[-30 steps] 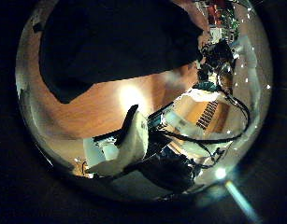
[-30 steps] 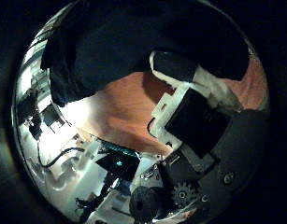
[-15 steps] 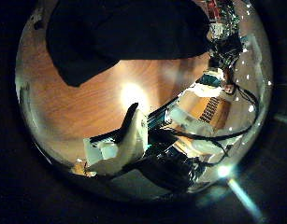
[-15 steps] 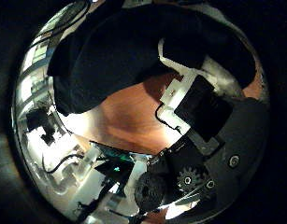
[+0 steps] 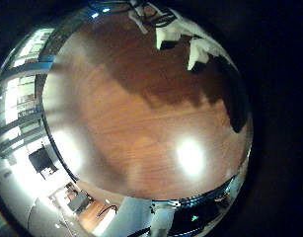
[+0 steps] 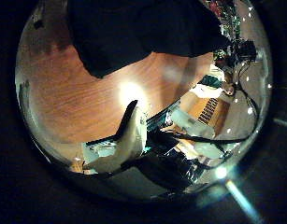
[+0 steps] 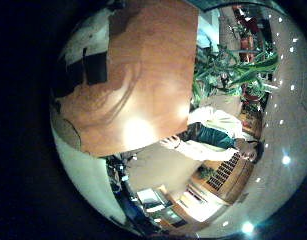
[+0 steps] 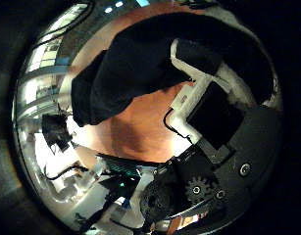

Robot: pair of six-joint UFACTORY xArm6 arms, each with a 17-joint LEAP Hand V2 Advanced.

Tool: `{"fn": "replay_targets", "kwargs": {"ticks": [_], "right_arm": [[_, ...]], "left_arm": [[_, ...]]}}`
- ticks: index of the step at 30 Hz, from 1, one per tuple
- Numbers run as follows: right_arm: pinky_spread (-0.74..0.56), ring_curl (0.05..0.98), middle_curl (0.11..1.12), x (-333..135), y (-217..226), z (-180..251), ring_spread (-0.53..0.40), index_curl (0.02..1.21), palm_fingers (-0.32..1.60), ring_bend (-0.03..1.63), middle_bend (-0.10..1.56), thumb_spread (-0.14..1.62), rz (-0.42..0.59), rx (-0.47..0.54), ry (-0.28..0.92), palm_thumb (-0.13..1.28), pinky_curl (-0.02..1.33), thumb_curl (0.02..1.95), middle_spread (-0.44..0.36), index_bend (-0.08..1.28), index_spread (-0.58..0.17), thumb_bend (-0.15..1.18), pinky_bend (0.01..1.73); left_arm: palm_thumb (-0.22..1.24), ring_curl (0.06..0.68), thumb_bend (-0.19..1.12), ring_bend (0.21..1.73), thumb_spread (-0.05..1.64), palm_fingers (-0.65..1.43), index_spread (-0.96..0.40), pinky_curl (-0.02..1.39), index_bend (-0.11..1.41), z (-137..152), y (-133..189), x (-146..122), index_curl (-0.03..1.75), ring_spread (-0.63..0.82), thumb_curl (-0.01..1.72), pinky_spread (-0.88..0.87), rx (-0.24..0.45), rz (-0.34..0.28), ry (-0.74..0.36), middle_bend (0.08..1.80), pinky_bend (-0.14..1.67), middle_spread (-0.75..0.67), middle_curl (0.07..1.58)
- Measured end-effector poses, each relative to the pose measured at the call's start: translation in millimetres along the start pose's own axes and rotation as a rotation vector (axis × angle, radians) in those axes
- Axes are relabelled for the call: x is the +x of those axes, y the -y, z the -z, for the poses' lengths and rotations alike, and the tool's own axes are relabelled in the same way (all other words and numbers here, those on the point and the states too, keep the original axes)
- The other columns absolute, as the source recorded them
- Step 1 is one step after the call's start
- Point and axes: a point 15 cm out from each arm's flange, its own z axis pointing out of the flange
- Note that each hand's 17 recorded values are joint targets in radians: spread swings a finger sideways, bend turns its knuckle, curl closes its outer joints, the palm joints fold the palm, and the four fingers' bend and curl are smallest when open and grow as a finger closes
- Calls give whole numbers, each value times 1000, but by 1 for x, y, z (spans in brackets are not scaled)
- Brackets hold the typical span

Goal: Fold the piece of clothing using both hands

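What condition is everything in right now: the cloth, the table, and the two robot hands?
Dark piece of clothing: lying on the table, not yet gripped.
Wooden table: bare beside the clothing, with bright light reflections.
Left hand: fingers relaxed, holding nothing.
Right hand: fingers extended over the clothing, not closed on it.

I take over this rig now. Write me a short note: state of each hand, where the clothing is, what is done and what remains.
Left hand: fingers straight, holding nothing, above the bare wooden table beside the dark clothing.
Right hand: open, fingers reaching out over the clothing, not clearly gripping it.
Clothing: lies as one dark heap on the table; whether any fold is made cannot be told.
Done: both hands are close to the garment.
Left: grasp it with both hands and fold.
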Motion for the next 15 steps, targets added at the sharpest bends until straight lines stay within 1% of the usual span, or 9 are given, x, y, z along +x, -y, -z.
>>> {"fn": "replay_targets", "kwargs": {"ticks": [4,6,11,15], "right_arm": [[-201,723,875,-54,12,44,-229,968,984,1386,1232,1267,93,92,5,975,833,558,-177,945,-369,-9,1313],[-200,728,878,-85,16,59,-229,976,981,1387,1233,1268,148,122,9,974,843,561,-176,944,-369,-9,1311],[-214,739,884,-198,19,86,-229,990,977,1386,1234,1270,351,175,5,972,863,567,-176,937,-367,-8,1304],[-221,745,887,-299,19,85,-230,998,979,1382,1236,1270,488,182,-3,966,876,572,-175,931,-367,-9,1295]], "left_arm": [[262,235,-12,685,1301,184,-17,378,191,22,-9,-24,414,235,261,297,39,47,-9,181,349,202,316],[262,235,-12,681,1301,187,-21,378,193,28,-14,-37,416,234,262,297,50,74,-14,179,347,200,316],[274,232,-11,676,1297,196,-24,374,194,36,-35,-84,420,233,265,297,73,170,-28,177,341,190,315],[286,229,-8,671,1302,202,-32,371,196,32,-59,-110,423,233,269,297,71,217,-46,177,336,185,313]]}}
